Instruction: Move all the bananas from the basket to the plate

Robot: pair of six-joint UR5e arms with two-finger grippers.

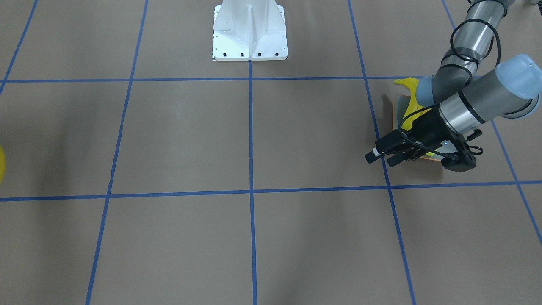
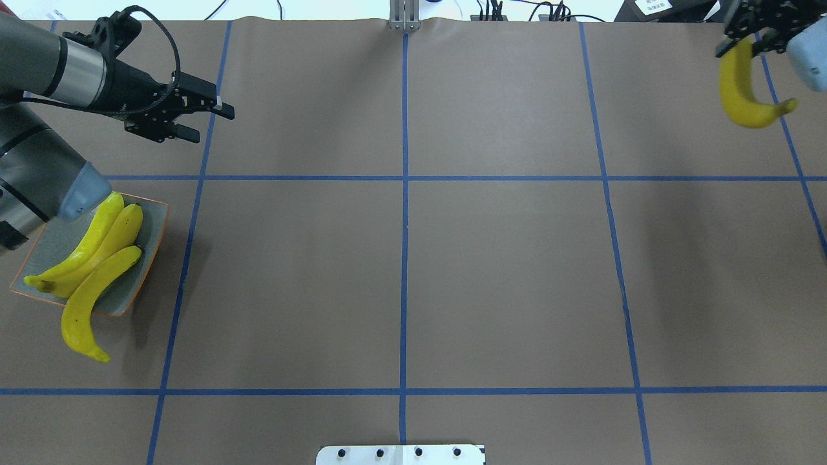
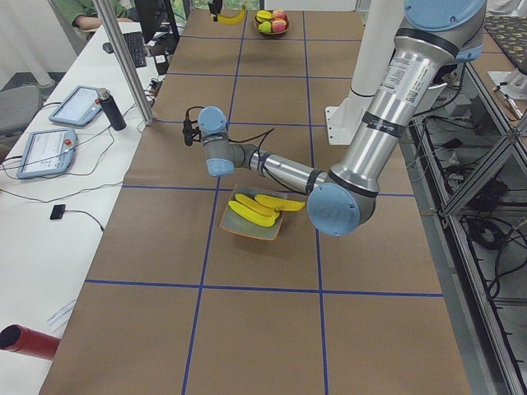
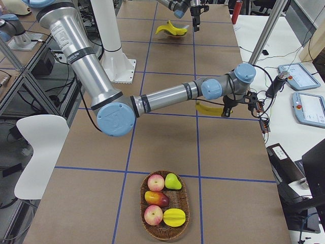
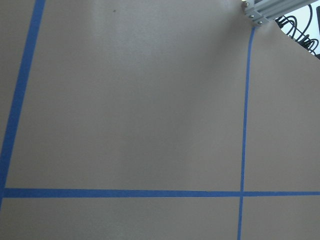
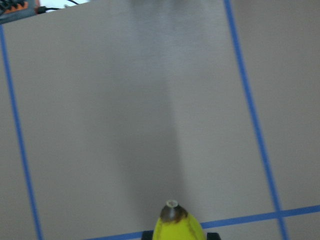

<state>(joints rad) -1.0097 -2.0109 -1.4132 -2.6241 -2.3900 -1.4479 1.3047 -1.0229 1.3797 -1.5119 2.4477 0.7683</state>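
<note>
Three yellow bananas (image 2: pixel 97 258) lie on the square grey-blue plate (image 2: pixel 152 226) at the table's left side; one of them (image 2: pixel 81 316) hangs over the plate's near edge. My left gripper (image 2: pixel 205 121) is open and empty, above the table beyond the plate and apart from it. My right gripper (image 2: pixel 749 32) is shut on a fourth banana (image 2: pixel 740 90) and holds it in the air at the far right. That banana's stem tip shows in the right wrist view (image 6: pixel 172 217). The basket (image 4: pixel 165 206) holds no bananas.
The basket contains apples, a pear and a yellow fruit, near the table's right end. The white robot base (image 1: pixel 250 31) stands at the near middle edge. Blue tape lines cross the brown paper. The left wrist view shows paper, tape, and a metal frame piece with cables in the top right corner.
</note>
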